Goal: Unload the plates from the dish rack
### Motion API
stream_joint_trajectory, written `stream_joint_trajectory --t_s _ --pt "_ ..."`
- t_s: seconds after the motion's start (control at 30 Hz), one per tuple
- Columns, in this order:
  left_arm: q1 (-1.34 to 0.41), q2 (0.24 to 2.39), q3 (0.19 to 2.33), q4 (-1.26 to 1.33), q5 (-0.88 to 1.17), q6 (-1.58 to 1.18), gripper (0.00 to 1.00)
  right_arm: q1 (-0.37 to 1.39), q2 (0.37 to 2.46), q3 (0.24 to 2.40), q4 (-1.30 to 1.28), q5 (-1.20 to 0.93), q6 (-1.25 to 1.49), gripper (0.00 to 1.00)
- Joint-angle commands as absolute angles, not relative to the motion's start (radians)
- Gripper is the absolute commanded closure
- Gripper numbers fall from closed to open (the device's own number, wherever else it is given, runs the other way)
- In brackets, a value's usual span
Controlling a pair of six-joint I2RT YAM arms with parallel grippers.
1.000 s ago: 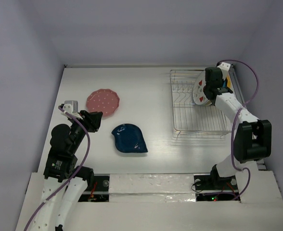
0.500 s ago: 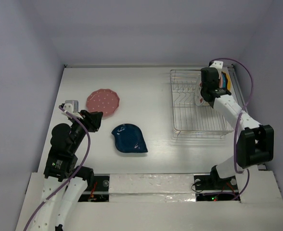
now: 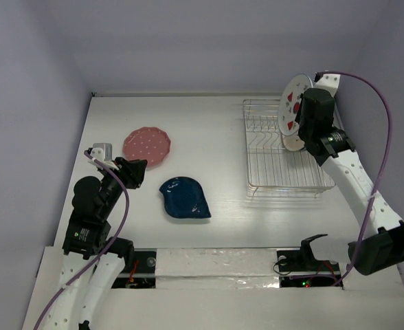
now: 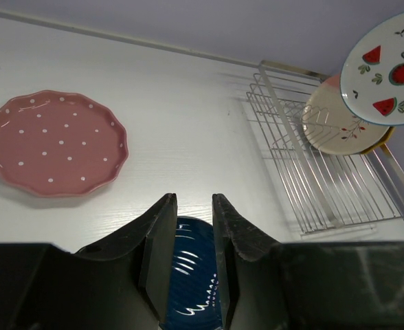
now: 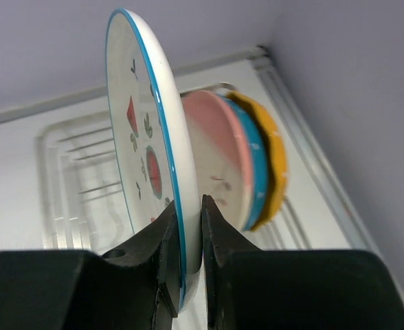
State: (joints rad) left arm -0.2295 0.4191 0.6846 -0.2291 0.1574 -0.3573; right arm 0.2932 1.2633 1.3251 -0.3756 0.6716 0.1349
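Watermelon-printed white plate (image 5: 150, 130) is held on edge above the far right end of the dish rack (image 3: 284, 180). The right gripper (image 5: 188, 210) is clenched on its right rim, one finger on the printed face and one on the back. It looks like glazed ceramic, so it is probably stiff, brittle and slick, and light enough for one gripper, though all its weight hangs from a narrow pinch. With a hold that shallow the plate could swing or slip, so the rim should sit as deep between the fingers as it can, and the carry should be slow. Just behind it, in the rack's far right end, three more plates stand on edge and close together: the cream-and-pink plate (image 5: 212, 148) with a sprig, the light blue plate (image 5: 255, 172) and the yellow-orange plate (image 5: 276, 158). Each of these is probably best taken by its upper rim, one at a time, without knocking its neighbour. Well to the left of the rack, the pink dotted plate (image 3: 147, 146) and the dark blue leaf-shaped plate (image 3: 185, 198) lie flat on the table. Further left of the rack, the left gripper (image 4: 194, 206) hovers over the blue plate, jaws a narrow gap apart and holding nothing.
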Motion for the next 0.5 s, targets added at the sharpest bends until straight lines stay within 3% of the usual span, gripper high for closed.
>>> stream_joint_trajectory --t_s 0.0,0.2,0.47 --pt "-0.235 0.425 0.698 -0.186 0.172 -0.357 0.75 0.342 1.216 1.378 -0.223 0.522 0.228 1.00" --pt "-0.235 0.422 0.698 -0.189 0.167 -0.359 0.75 0.440 1.337 1.371 -0.099 0.237 0.365 1.00" --pt "-0.235 0.422 0.698 -0.189 0.167 -0.357 0.73 0.554 1.602 1.468 -0.018 0.135 0.463 1.00"
